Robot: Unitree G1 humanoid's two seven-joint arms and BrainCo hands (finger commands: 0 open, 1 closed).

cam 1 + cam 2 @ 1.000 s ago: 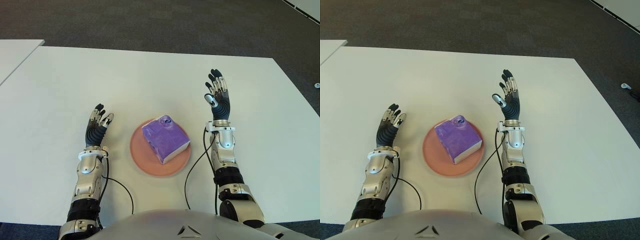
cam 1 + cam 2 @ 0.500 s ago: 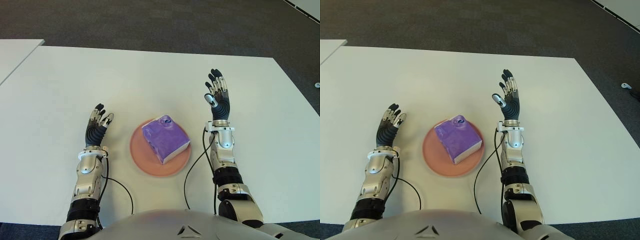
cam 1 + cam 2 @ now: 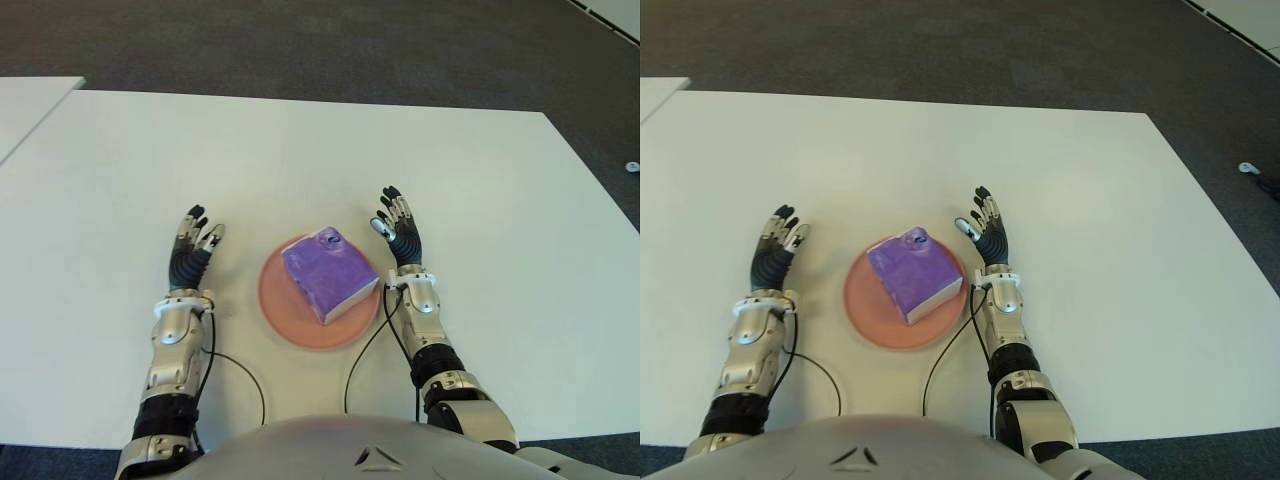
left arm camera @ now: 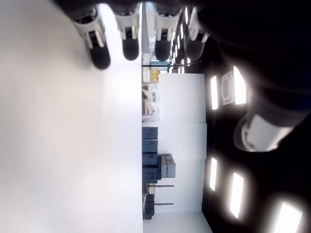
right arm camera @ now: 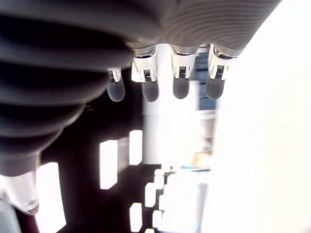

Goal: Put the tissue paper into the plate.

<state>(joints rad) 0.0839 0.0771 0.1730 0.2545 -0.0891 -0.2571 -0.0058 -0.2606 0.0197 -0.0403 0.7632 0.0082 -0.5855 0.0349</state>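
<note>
Nearing the plate: right robot hand

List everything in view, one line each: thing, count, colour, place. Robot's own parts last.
tissue pack: one, purple, lying in the plate.
plate: one, pink, on the table between the hands.
table: one, white, in front of the robot.
second table: one, white, far left corner.
floor: dark grey, beyond the tables.
cables: two, black, trailing from the forearms across the table.
left hand: one, black and silver, open, left of the plate.
right hand: one, black and silver, open, right of the plate.
</note>
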